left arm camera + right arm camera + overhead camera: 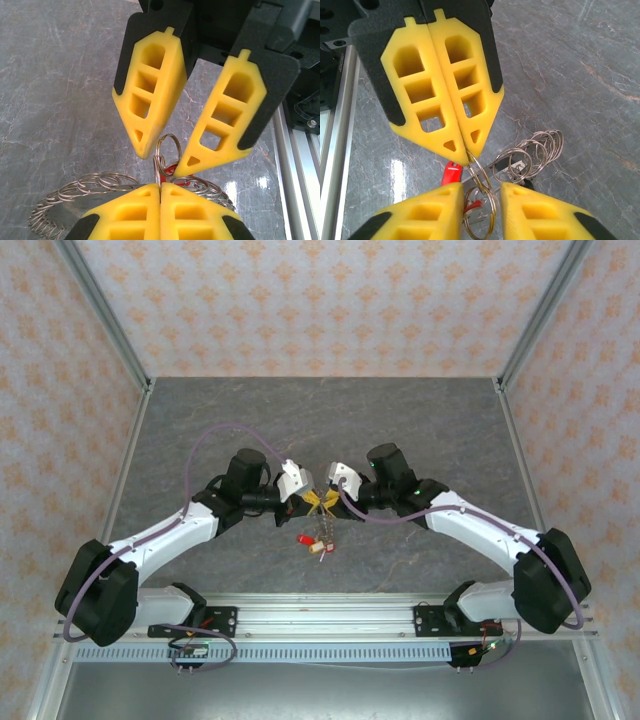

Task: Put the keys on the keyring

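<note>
Both grippers meet above the middle of the grey table. My left gripper is shut on a small metal ring standing edge-on. A second small ring hangs linked to it between the parted fingers of my right gripper, which is open around it. The keyring shows as a thin grey wire strung with several small rings. The keys dangle below the grippers, and a red tag shows behind the fingers.
A metal rail runs along the near table edge by the arm bases. Patterned walls and grey frame posts close in the sides and back. Grey marble tabletop stretches beyond the grippers.
</note>
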Robot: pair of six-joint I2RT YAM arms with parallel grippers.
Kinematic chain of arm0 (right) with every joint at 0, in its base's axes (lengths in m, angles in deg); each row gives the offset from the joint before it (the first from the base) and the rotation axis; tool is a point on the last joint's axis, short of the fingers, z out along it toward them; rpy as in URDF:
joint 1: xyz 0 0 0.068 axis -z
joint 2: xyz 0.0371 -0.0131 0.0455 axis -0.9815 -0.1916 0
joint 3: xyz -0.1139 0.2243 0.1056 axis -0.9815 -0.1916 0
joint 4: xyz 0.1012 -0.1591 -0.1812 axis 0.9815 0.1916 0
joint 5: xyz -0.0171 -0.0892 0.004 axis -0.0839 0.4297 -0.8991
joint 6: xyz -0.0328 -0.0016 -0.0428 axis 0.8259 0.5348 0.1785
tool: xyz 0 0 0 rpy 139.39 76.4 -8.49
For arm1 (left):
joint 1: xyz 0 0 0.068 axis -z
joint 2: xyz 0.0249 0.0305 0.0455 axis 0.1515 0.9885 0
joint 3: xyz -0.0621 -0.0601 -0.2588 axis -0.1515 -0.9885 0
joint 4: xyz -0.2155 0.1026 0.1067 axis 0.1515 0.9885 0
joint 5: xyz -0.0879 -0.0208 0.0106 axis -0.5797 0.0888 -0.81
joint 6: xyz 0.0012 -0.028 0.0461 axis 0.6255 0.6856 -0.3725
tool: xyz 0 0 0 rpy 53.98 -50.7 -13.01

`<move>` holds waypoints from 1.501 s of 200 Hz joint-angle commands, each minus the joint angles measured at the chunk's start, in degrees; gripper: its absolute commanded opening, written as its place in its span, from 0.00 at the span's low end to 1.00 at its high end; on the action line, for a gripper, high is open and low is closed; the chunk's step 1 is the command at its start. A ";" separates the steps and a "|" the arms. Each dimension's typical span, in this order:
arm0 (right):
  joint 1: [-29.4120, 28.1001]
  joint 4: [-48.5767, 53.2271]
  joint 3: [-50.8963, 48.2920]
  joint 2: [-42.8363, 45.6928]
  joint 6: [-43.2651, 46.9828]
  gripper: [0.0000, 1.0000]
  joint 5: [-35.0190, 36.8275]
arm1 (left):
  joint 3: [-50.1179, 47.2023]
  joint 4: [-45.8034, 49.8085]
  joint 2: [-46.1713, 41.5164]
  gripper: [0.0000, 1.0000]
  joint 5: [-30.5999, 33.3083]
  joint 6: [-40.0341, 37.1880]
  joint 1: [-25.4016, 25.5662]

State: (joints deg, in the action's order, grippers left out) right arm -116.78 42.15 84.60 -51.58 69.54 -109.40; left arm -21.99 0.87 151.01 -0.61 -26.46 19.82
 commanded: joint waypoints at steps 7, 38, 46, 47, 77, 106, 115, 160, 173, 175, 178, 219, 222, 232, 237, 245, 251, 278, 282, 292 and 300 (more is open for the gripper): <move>0.27 -2.09 1.77 -0.13 1.15 0.20 -2.62 | -0.13 -2.84 -2.15 0.00 -2.27 -0.76 0.56; 0.38 -2.26 1.83 -0.47 0.82 0.04 -3.46 | -0.05 -2.90 -2.26 0.00 -1.86 -0.59 0.58; 0.38 -2.12 1.76 -0.38 0.90 0.00 -3.30 | -0.12 -2.90 -2.31 0.00 -1.43 -0.59 0.56; 0.38 -2.12 1.76 -0.36 0.95 0.00 -3.34 | -0.12 -2.90 -2.31 0.00 -1.41 -0.59 0.56; 0.43 -0.28 2.57 0.34 1.02 0.00 -3.12 | 1.59 1.85 -2.23 0.14 2.03 -3.46 1.53; 0.29 5.64 4.98 0.32 3.63 0.00 -2.09 | 5.47 10.45 -1.56 0.25 7.80 -9.28 4.87; 0.24 6.74 5.40 0.44 4.38 0.00 -2.04 | 6.17 11.69 -1.19 0.25 8.90 -9.92 5.25; -0.10 8.04 6.10 0.84 5.23 0.00 -2.14 | 8.65 15.50 -0.49 0.19 10.46 -12.46 5.91; -0.15 7.04 5.71 0.94 4.87 0.00 -2.50 | 9.07 16.07 -0.20 0.17 10.46 -12.87 6.01; -0.19 7.05 5.76 0.92 4.86 0.00 -2.50 | 9.16 16.23 -0.20 0.17 10.44 -12.89 6.01; -0.23 7.04 5.79 0.95 4.86 0.00 -2.55 | 9.31 16.40 -0.06 0.17 10.41 -12.97 6.01; -0.41 2.64 3.96 2.14 2.80 0.00 -3.81 | 10.82 18.50 1.05 0.15 9.76 -14.11 6.36; -0.41 2.27 3.77 2.23 2.62 0.00 -3.93 | 10.86 18.53 1.09 0.15 9.73 -14.13 6.40; -0.41 1.23 3.14 2.58 2.04 0.00 -4.33 | 10.83 18.50 1.12 0.12 9.45 -14.16 6.44; -0.41 0.59 2.80 2.73 1.63 0.00 -4.56 | 10.79 18.48 1.20 0.12 9.34 -14.13 6.42; -0.41 -0.71 2.11 3.14 0.77 0.00 -4.95 | 10.94 18.44 1.35 0.12 9.08 -14.13 6.45; -0.45 -1.93 1.51 3.54 0.09 0.00 -5.17 | 10.96 18.59 1.45 0.11 8.79 -14.16 6.45; -0.32 -7.24 -1.78 5.64 -2.95 0.00 -5.24 | 10.59 17.53 1.57 0.03 7.85 -13.65 6.45; -0.26 -7.69 -2.18 5.84 -3.31 0.00 -5.27 | 10.45 17.20 1.59 0.01 7.77 -13.46 6.44; -0.16 -8.43 -2.94 6.23 -3.89 0.00 -5.25 | 10.03 16.27 1.50 0.00 7.67 -13.09 6.44; -0.15 -8.60 -3.45 6.54 -4.09 0.00 -5.17 | 9.66 15.49 1.46 0.00 7.50 -12.78 6.45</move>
State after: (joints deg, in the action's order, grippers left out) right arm -116.67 41.74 82.24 -47.95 68.21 -111.65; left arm -12.18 17.32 152.11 8.51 -39.75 25.55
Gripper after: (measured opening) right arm 0.040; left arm 0.045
